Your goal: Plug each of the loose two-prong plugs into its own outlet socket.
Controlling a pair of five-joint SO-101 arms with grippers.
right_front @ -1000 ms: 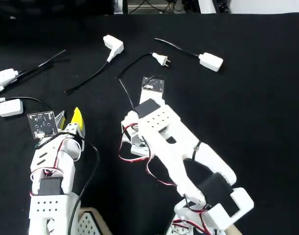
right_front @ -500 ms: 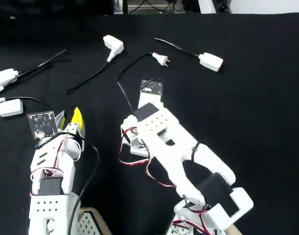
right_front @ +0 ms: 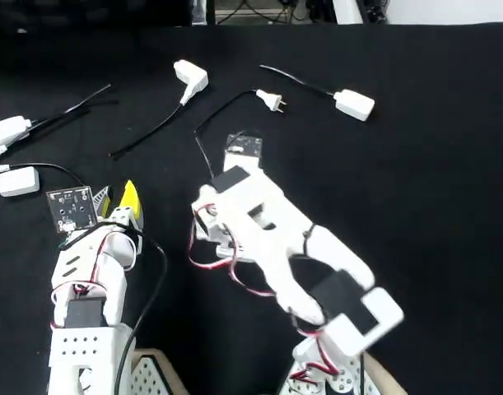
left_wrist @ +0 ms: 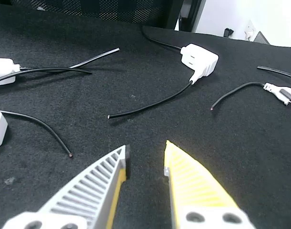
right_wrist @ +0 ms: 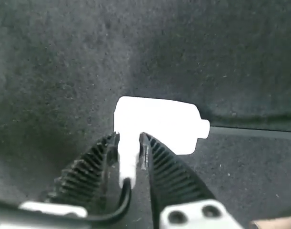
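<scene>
Compared with a second ago, the right arm [right_front: 276, 239] is sitting further toward the upper left of the high view, its wrist swung across the black cloth [right_front: 432, 206]. The left arm [right_front: 90, 271] is staying put at lower left.

Nearest, the left gripper [left_wrist: 145, 148] is hanging low over bare cloth with its fingers apart and nothing between them, probably parked there to leave the middle free for the other arm.

A little further in, the right gripper [right_wrist: 129, 138] is clamping the narrow neck of a white plug [right_wrist: 127, 164], whose black cable is trailing back over the left finger. The front of that plug is touching a white socket block [right_wrist: 159, 121] lying flat on the cloth. Holding it by the neck likely keeps the prongs lined up with the slots. The prongs themselves are hidden, so how far they are seated cannot be told.

Further off, a loose plug [right_front: 273, 100] is lying unplugged at upper middle, its cable curling away to the left. An angled socket [right_front: 191, 76] is lying to its upper left and a far socket [right_front: 355, 104] to its right, both well apart from it. Two more sockets [right_front: 8, 129] are resting at the left edge. That loose plug looks like the next job.
</scene>
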